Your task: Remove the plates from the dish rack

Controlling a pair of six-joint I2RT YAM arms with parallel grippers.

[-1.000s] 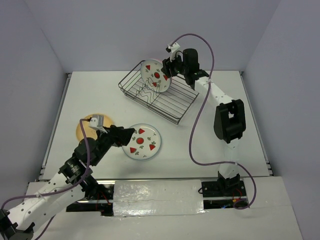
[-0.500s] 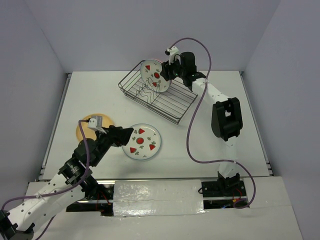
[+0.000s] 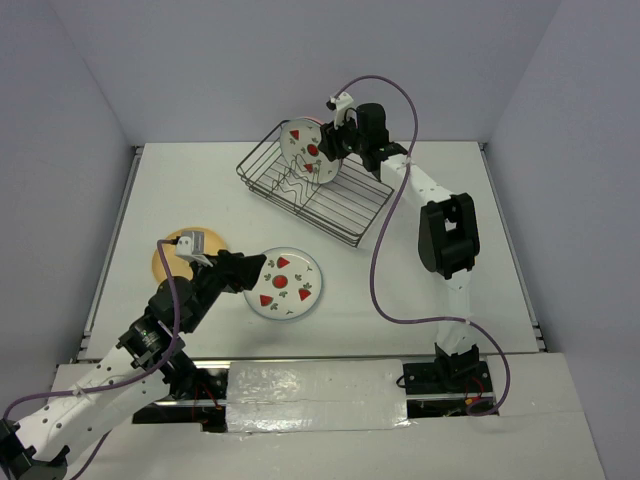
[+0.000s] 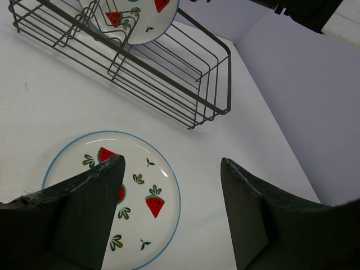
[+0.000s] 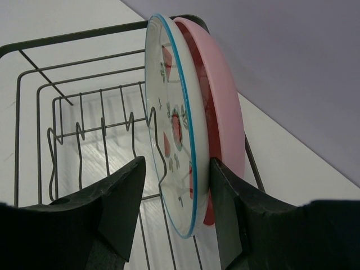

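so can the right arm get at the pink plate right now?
Probably not directly: the pink plate has the printed plate standing upright close against its near face, and the right gripper straddles that printed plate's rim, jaws open. Lift that one out first.

the tan-orange plate (image 3: 157, 265) is largely covered by the left arm in the top view. the pink plate (image 5: 225, 112) is mostly hidden behind the racked printed plate (image 5: 174, 124). whether the right gripper (image 5: 179, 164) actually presses on that printed plate cannot be told.
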